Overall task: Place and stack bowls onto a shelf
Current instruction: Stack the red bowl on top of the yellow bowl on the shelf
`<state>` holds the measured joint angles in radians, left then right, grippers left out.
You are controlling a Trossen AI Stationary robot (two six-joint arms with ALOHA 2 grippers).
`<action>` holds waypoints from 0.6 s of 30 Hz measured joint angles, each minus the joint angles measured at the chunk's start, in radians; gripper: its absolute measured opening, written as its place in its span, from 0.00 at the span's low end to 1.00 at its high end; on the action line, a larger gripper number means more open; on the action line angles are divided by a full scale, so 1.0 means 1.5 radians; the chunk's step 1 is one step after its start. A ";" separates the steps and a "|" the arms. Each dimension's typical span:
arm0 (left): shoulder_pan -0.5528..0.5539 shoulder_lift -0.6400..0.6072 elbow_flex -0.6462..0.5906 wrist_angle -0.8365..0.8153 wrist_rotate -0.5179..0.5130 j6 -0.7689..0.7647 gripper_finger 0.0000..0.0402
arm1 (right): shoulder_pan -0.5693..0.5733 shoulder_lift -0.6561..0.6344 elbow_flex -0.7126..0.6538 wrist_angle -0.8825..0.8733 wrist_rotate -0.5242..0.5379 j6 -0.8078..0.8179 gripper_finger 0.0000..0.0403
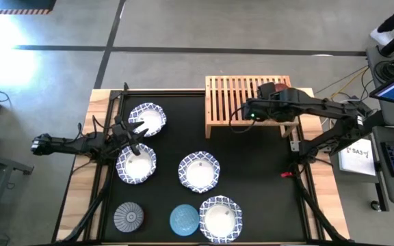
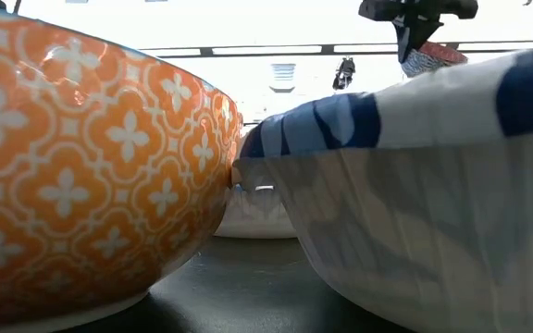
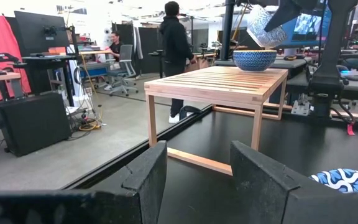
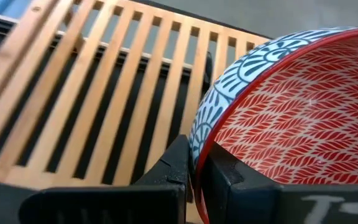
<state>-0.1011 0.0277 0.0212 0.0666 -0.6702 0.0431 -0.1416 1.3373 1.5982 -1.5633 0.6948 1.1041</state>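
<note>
High view first, going from left to right: the left pincer (image 1: 134, 135) hovers low between two large white bowls with blue-patterned rims, the rear one (image 1: 147, 119) and the one just in front of it (image 1: 136, 165), its dark fingers (image 3: 143, 180) spread wide with nothing between them. In front of these, near the desk's (image 1: 258, 198) front edge, sit a small grey patterned bowl (image 1: 128, 216) and a small light-blue patterned bowl (image 1: 184, 219) side by side. A third large white bowl with a blue rim (image 1: 199, 171) stands in the middle of the black desk top, and a fourth (image 1: 220, 217) rests just beside the light-blue one at the front. Behind them, at the desk's far edge, stands the low light-wood shelf with a slatted top (image 1: 232, 101). The right pincer (image 1: 271, 92) is over the shelf's right part, clamped on the rim of a small bowl, red-patterned inside and blue-patterned outside (image 4: 291, 118), which it holds tilted above the slats. The left wrist view shows a blue-patterned bowl (image 3: 254, 59) already standing on the shelf beneath the held one. In the low view an orange-yellow patterned bowl (image 2: 81, 166) fills the near left foreground. People stand in the room beyond.
</note>
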 joint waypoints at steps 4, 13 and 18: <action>0.000 0.000 0.000 0.000 0.000 0.000 0.40 | -0.027 0.005 0.000 -0.004 -0.015 -0.014 0.03; 0.000 0.000 0.000 0.000 0.000 0.000 0.40 | -0.076 0.006 0.000 -0.006 -0.033 -0.034 0.03; 0.000 0.000 0.000 0.000 0.000 0.000 0.40 | -0.096 0.014 0.000 -0.005 -0.051 -0.048 0.03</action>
<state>-0.1013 0.0277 0.0212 0.0666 -0.6701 0.0433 -0.2860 1.3587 1.5978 -1.5715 0.6186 1.0325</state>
